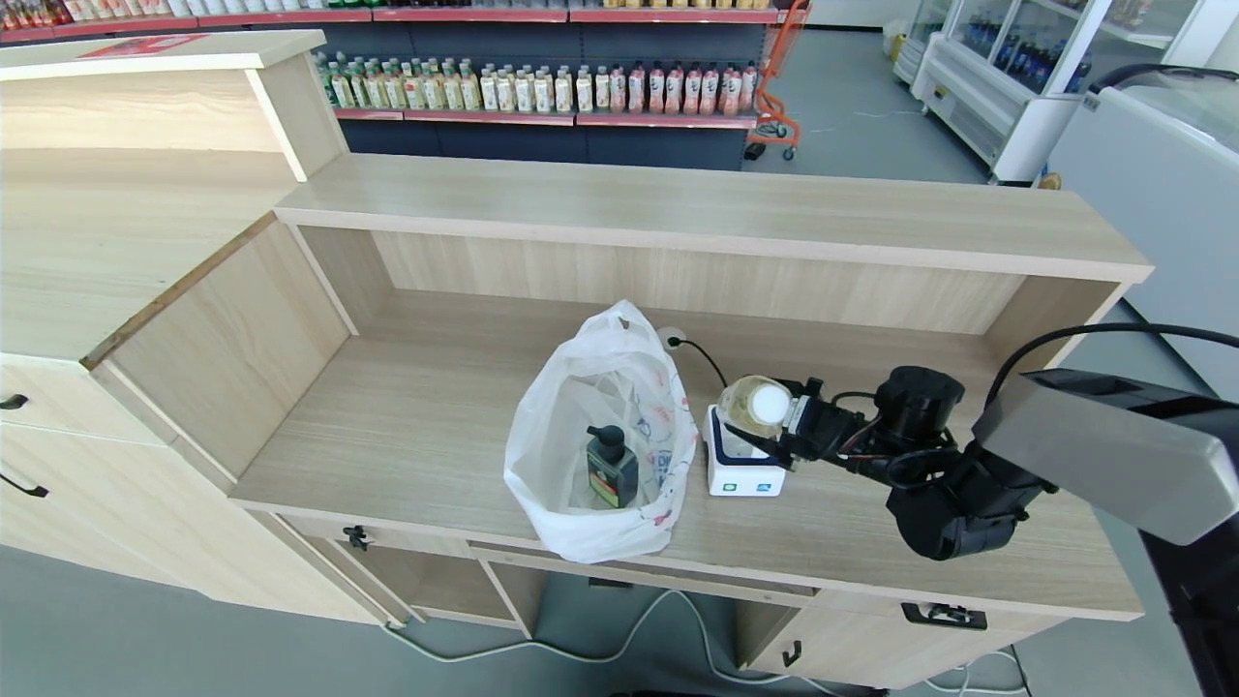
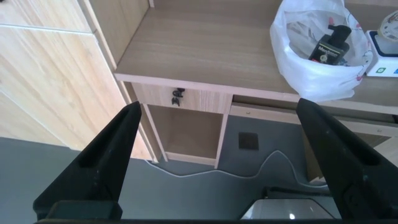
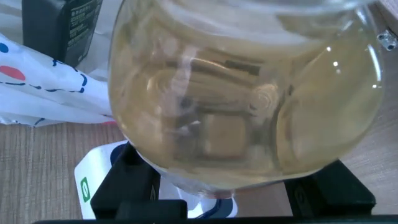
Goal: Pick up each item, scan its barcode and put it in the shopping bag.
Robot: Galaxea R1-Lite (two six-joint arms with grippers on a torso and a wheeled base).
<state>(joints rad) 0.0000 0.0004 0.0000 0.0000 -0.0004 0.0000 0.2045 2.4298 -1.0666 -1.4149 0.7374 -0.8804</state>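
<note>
My right gripper [image 1: 786, 433] is shut on a clear bottle [image 1: 753, 407] with a white cap and holds it roughly upright just above the white scanner box [image 1: 743, 474]. Up close, the bottle [image 3: 249, 93] holds pale yellowish liquid and hides most of the scanner [image 3: 102, 183] beneath it. Left of the scanner, the white shopping bag [image 1: 600, 426] stands open with a dark pump bottle [image 1: 612, 468] inside. My left gripper [image 2: 217, 165] is open and hangs off the counter's front left over the floor, far from the bag [image 2: 314, 53].
The wooden counter [image 1: 407, 426] has a raised back shelf and a side wall on the left. A black cable [image 1: 705, 358] runs from the scanner to the back wall. Drawers and cables lie below the counter's front edge [image 2: 186, 84].
</note>
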